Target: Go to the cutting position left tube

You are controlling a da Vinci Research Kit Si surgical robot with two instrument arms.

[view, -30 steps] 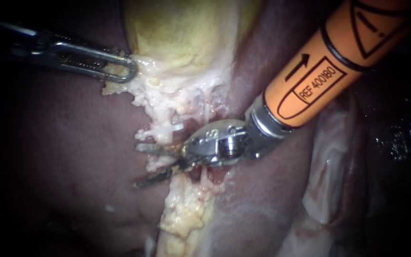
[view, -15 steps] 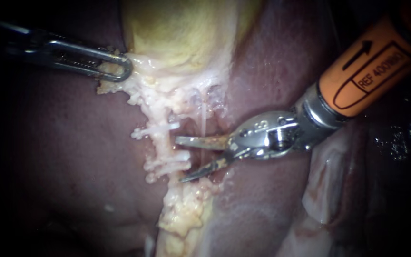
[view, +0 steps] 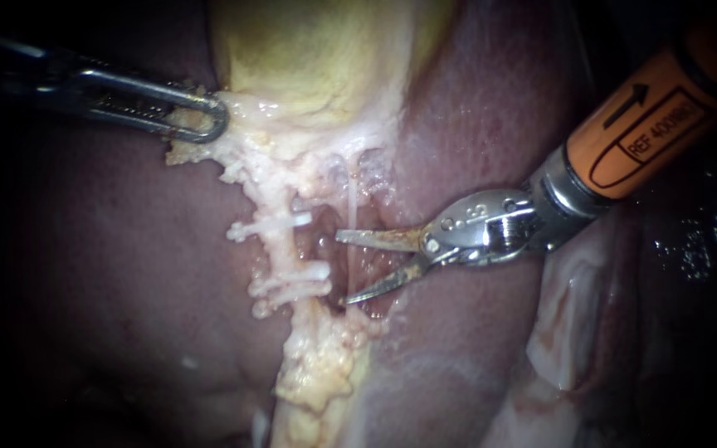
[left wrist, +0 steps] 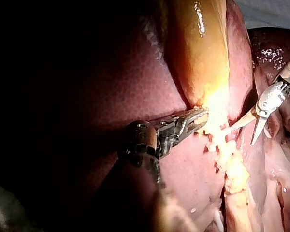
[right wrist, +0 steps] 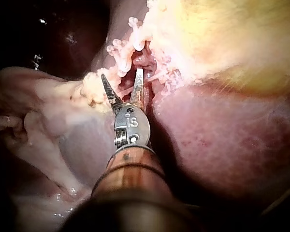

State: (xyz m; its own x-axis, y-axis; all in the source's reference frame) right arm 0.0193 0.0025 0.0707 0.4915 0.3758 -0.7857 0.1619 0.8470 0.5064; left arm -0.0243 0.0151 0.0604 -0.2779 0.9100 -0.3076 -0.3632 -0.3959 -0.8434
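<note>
Right instrument (view: 343, 268) withdrawn rightward, blades apart | left instrument (view: 216, 116) clamps gallbladder (view: 317, 58) | seemingly three clips (view: 280, 224)

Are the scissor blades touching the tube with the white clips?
Apart. In the endoscope view the right instrument's open blades end short of the clipped left tube; reddish tissue shows in the gap between them.
</note>
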